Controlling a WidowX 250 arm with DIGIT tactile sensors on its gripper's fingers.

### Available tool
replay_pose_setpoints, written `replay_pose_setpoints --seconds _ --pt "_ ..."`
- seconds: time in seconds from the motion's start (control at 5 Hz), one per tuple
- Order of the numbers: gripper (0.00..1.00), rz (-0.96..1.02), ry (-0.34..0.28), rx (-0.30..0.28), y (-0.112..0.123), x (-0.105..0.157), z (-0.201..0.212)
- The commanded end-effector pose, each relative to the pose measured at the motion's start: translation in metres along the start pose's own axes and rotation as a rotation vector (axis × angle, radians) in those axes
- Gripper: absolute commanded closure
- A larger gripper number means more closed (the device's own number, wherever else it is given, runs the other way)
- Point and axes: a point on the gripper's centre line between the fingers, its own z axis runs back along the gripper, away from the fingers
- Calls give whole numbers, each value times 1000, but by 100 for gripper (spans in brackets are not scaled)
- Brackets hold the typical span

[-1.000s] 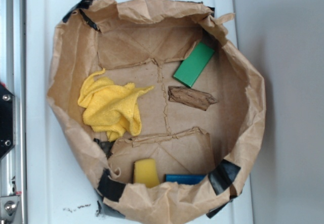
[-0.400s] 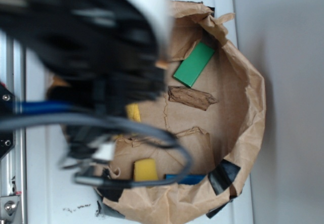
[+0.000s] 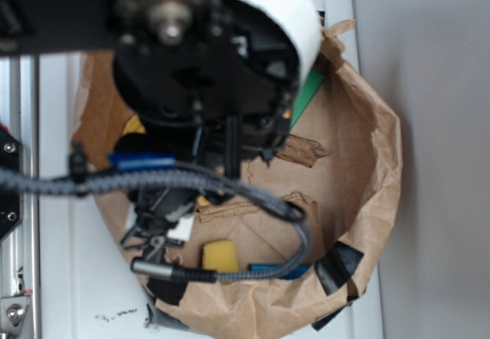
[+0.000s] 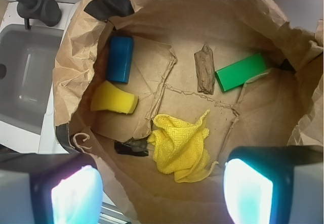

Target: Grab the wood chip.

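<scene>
1. One wood chip (image 4: 205, 68) lies flat on the floor of the brown paper bag (image 4: 76, 47), at about one o'clock from the bag's middle in the wrist view; nothing grips it.
2. The green block (image 4: 241, 71) sits just beside the chip at its three o'clock side, its near corner very close to the chip; whether they touch I cannot tell.
3. The gripper (image 4: 162, 191) hangs above the bag with its jaws spread wide; its two fingers (image 4: 66, 193) show at the lower corners of the wrist view, at seven and five o'clock, holding nothing.
4. A yellow cloth (image 4: 179, 143) lies crumpled between the fingers and the chip, at about six o'clock from the chip and apart from it.
5. At nine o'clock in the bag a blue block (image 4: 120, 58) lies above a yellow sponge (image 4: 114, 98), the two just beside each other, well apart from the chip.
6. In the exterior view the arm (image 3: 199, 71) covers most of the bag; only the right end of the chip (image 3: 302, 151) and a sliver of the green block (image 3: 306, 94) show past it.
</scene>
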Motion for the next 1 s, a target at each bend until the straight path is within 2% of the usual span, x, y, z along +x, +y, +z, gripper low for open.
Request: replay_pose_setpoints --seconds 0.0,0.2,0.4,0.6,0.8 --pt "0 -81 -85 0 2 8 -13" --pt "0 -104 -111 46 6 16 -46" --pt "0 -113 -105 106 7 19 -72" --pt "0 -110 -72 97 8 35 -83" --pt "0 -132 -73 74 9 54 -91"
